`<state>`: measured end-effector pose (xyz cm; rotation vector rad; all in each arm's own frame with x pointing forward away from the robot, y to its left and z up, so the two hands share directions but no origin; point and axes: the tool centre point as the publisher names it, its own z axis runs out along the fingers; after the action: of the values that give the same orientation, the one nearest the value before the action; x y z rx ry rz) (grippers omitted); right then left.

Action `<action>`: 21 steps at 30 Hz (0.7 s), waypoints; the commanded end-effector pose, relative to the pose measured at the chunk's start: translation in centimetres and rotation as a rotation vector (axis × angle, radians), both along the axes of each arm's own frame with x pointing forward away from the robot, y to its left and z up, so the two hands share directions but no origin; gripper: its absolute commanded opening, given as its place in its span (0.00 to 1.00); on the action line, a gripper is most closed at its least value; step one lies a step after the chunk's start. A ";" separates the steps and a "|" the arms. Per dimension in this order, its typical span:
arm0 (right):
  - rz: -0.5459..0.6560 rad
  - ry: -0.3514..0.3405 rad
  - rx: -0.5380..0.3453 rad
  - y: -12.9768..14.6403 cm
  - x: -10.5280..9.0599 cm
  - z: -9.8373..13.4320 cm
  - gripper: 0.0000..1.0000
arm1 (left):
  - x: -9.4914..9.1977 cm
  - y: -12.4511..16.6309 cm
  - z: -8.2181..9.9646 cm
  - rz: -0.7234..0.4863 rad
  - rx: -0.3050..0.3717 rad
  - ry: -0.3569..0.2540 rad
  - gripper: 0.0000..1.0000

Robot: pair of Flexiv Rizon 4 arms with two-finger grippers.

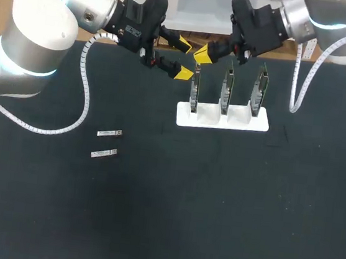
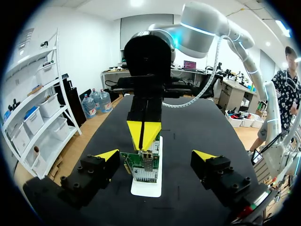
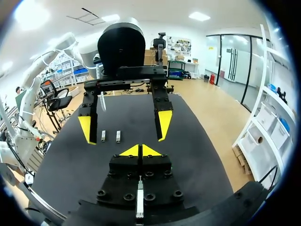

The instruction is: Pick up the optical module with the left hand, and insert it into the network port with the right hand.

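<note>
Head view — three boards point(image 1: 227, 91) in stand point(image 1: 237, 116); left pincer point(image 1: 183, 58) apart, right pincer point(image 1: 203, 53) tight on module point(image 3: 139, 203).

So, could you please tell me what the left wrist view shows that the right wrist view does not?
Only the left wrist view shows the circuit board upright in its white stand, directly under the right gripper. Only the right wrist view shows two spare modules lying on the table, and the silver module held between the right fingers. Both show the black table, the left gripper open, and the right gripper's yellow tips together.
</note>
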<state>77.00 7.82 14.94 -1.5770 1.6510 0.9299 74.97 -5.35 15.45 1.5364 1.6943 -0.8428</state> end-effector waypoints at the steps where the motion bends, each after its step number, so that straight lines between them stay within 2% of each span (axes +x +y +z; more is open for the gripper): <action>1: 0.004 0.005 -0.004 0.3 0.6 -0.2 0.00 | 0.2 -0.1 0.1 -0.001 0.006 0.003 1.00; 21: 0.009 0.027 -0.029 0.2 0.6 -1.2 0.00 | 0.2 -0.1 0.1 -0.001 0.006 0.003 1.00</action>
<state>77.49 8.07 14.12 -1.5967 1.6822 0.9391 74.97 -5.35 15.45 1.5364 1.6943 -0.8428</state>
